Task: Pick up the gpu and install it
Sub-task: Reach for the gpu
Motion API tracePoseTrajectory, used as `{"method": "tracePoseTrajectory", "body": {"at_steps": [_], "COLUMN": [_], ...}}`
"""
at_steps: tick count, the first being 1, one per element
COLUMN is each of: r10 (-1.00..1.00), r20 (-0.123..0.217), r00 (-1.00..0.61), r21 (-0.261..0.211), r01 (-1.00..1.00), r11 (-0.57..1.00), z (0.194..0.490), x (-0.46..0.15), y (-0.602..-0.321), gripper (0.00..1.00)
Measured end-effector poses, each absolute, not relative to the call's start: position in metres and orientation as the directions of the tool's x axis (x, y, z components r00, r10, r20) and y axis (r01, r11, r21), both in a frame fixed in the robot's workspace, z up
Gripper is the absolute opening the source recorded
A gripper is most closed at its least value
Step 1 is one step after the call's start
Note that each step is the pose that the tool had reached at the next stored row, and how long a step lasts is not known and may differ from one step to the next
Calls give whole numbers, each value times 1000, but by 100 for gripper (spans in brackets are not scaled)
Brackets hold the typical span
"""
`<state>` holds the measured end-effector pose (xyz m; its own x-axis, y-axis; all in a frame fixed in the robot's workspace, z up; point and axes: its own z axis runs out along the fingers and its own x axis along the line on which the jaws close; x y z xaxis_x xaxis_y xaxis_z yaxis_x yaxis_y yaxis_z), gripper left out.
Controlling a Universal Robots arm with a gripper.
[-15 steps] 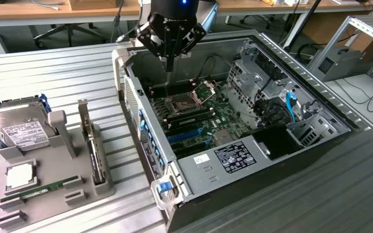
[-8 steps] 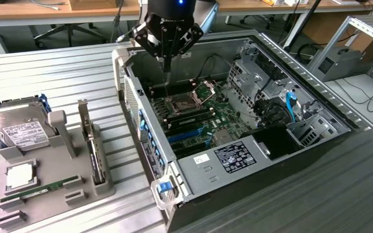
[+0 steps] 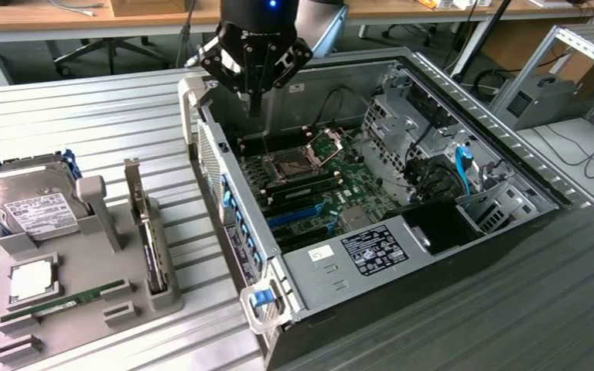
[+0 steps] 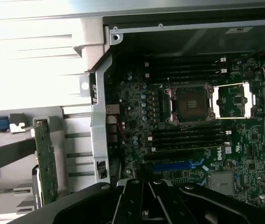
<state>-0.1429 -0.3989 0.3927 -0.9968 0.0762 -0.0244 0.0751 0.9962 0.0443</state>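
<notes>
The gpu (image 3: 151,236) stands on edge in a slot of the grey holder (image 3: 80,270) at the exterior view's left. Its silver bracket points up and away. In the wrist view the gpu (image 4: 46,163) shows as a green board beside the case wall. My gripper (image 3: 256,107) hangs shut and empty over the far end of the open computer case (image 3: 220,166), well apart from the gpu. Its black fingers (image 4: 135,198) sit together in the wrist view, above the motherboard (image 4: 193,140).
The holder also carries a hard drive (image 3: 34,205), a square chip (image 3: 31,280) and a green memory stick (image 3: 65,303). Inside the case lie the processor socket (image 3: 295,166), blue card slots (image 3: 302,209), cables and drive cages. All of it rests on a slatted metal table (image 3: 90,116).
</notes>
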Motion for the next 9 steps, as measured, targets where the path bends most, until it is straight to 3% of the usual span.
{"method": "tracePoseTrajectory", "body": {"at_steps": [9], "r10": [76], "r20": [-25], "r00": [-997], "r21": [44], "r01": [75], "r11": [996], "z": [392], "x": [-164], "y": [-399], "gripper": [11]}}
